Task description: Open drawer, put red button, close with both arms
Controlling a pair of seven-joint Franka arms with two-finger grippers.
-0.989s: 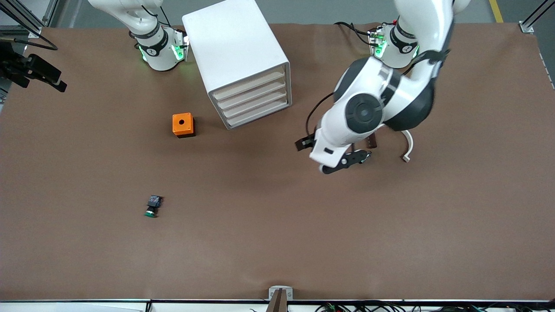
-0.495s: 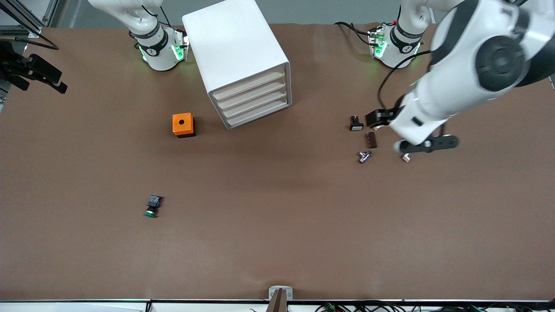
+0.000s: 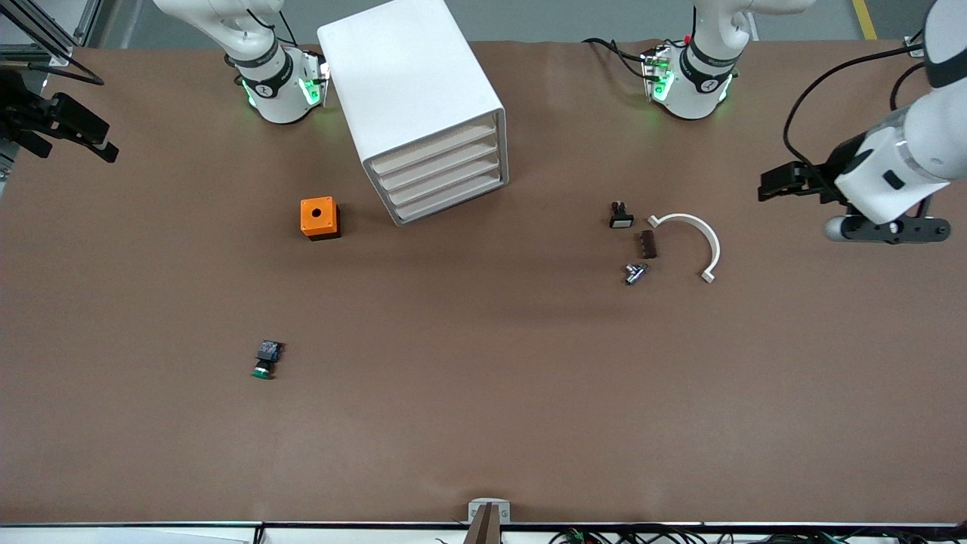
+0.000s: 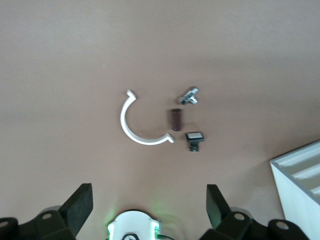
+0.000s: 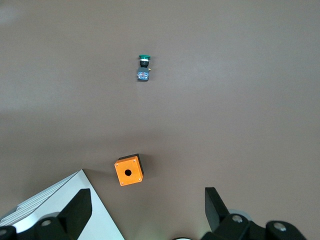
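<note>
Here both black hands gape: left hand (image 3: 885, 229) over matte table (image 3: 483, 423), right hand (image 5: 147, 210) above bare tabletop

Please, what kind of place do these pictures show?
Probably a robotics lab: two arm bases bolted to a brown-covered table, a white drawer cabinet, and small parts such as a green-capped button and an orange box.
</note>
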